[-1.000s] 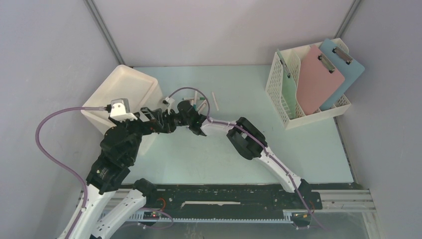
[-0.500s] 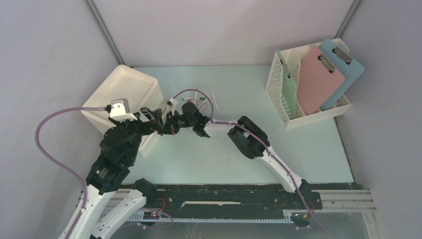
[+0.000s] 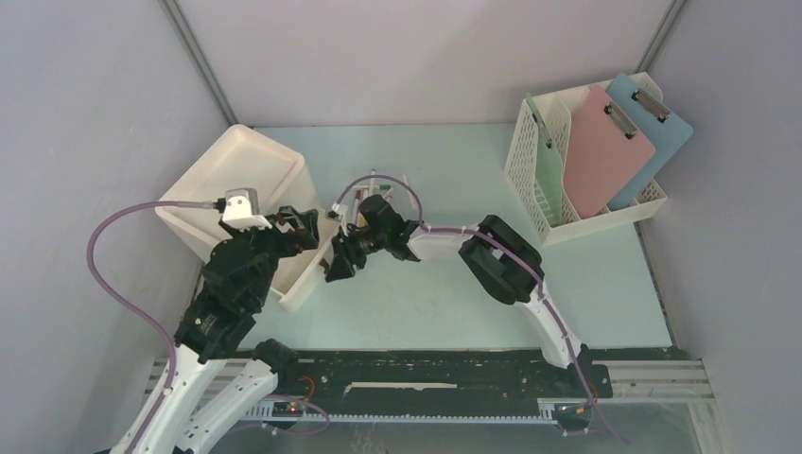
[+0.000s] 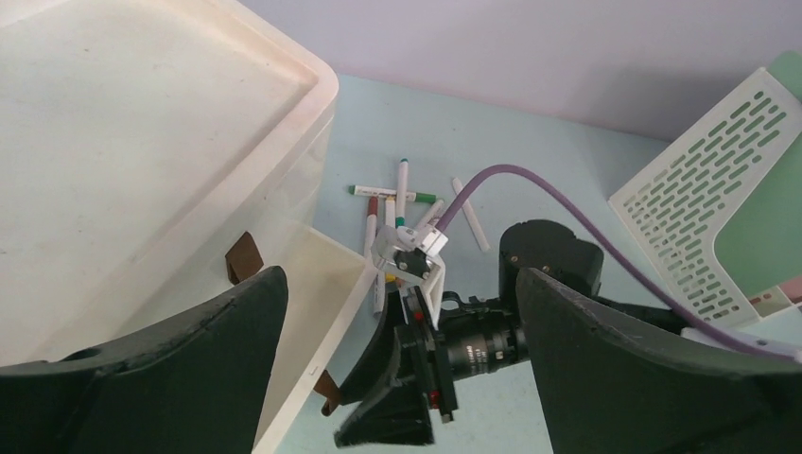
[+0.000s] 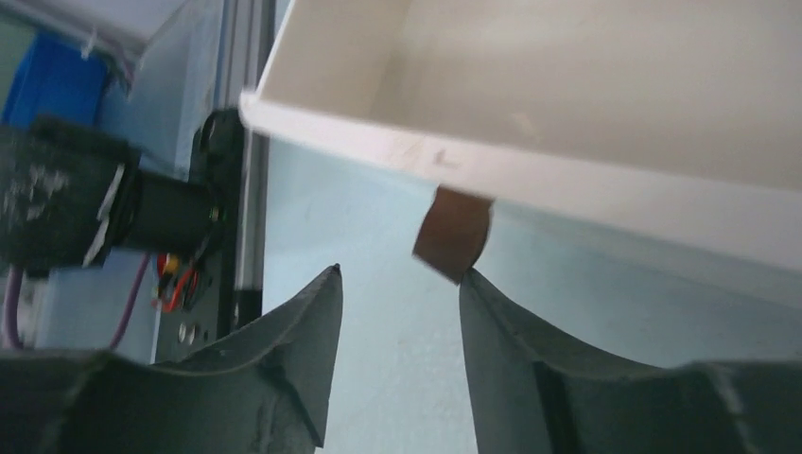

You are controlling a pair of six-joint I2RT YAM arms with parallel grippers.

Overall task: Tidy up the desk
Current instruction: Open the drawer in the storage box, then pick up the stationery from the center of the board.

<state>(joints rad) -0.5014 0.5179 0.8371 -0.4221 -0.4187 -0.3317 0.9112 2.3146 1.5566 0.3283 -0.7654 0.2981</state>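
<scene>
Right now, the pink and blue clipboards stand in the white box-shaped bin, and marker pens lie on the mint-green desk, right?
No: the top view shows the pink clipboard and blue clipboard standing in the white perforated file rack; the marker pens do lie on the mint-green desk.

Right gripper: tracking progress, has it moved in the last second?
Yes: the right gripper shifted left and nearer, away from the markers, to the white bin.
</scene>
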